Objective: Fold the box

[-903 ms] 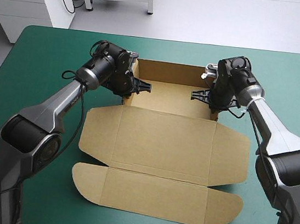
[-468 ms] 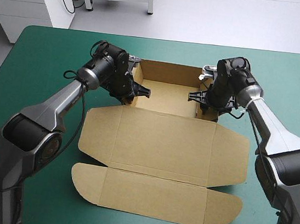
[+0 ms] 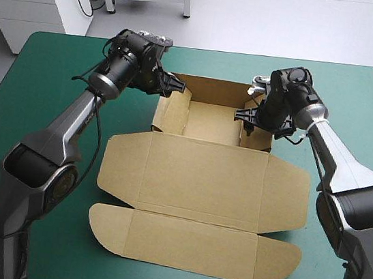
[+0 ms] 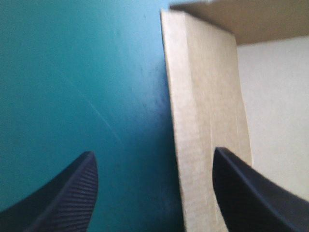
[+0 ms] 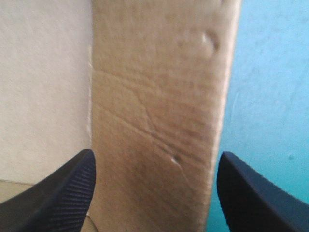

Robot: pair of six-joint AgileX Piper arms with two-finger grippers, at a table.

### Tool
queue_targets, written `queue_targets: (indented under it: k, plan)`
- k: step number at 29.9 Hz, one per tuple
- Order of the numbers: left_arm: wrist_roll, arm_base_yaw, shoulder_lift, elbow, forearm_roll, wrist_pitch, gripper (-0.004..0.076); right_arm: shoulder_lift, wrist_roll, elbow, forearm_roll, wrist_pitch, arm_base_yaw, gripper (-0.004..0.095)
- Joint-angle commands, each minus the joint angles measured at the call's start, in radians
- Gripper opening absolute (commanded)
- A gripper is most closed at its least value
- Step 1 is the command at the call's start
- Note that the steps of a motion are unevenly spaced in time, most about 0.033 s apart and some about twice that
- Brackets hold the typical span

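Box (image 3: 201, 183), brown, at middle of table (image 3: 60, 54): tray half toward far edge with walls up, lid flat toward near edge. Left gripper (image 3: 174, 83) fingers apart, raised above left side wall (image 4: 203, 121). Right gripper (image 3: 248, 113) fingers apart, astride right side wall (image 5: 154, 96).

The box (image 3: 202, 176) is lying on the worktop (image 3: 59, 61); the left end effector (image 3: 175, 82) is sitting at its left wall, the right end effector (image 3: 246, 113) at its right.
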Motion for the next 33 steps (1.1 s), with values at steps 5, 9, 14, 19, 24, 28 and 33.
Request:
queue_targets:
  k: [5,9,14,19,24,28,33]
  plan:
    - [0.005,0.001,-0.123,-0.252,0.03,0.049,0.0378,-0.087,-0.007,-0.198,-0.005,0.018,0.0,0.0661]
    - [0.005,0.001,-0.218,-0.285,0.025,0.051,0.0143,-0.153,-0.007,-0.18,-0.005,0.02,0.0,0.0661]
    - [0.02,-0.001,-0.36,-0.278,0.023,0.049,-0.0006,-0.245,0.007,-0.079,-0.027,0.019,0.0,0.0661]
    - [0.056,-0.001,-0.514,-0.175,0.01,0.049,-0.0006,-0.267,0.001,0.04,-0.041,0.017,0.0,0.0661]
    - [0.074,-0.001,-0.674,0.057,0.013,0.044,-0.0006,-0.267,0.012,0.159,-0.038,-0.099,0.0,0.066]
    - [0.081,-0.001,-0.807,0.287,0.021,0.028,-0.0006,-0.264,0.019,0.212,-0.033,-0.193,0.0,0.0661]
    - [0.043,-0.001,-0.989,0.591,0.013,-0.08,-0.0006,-0.23,0.019,0.231,-0.027,-0.224,0.0,0.0655]
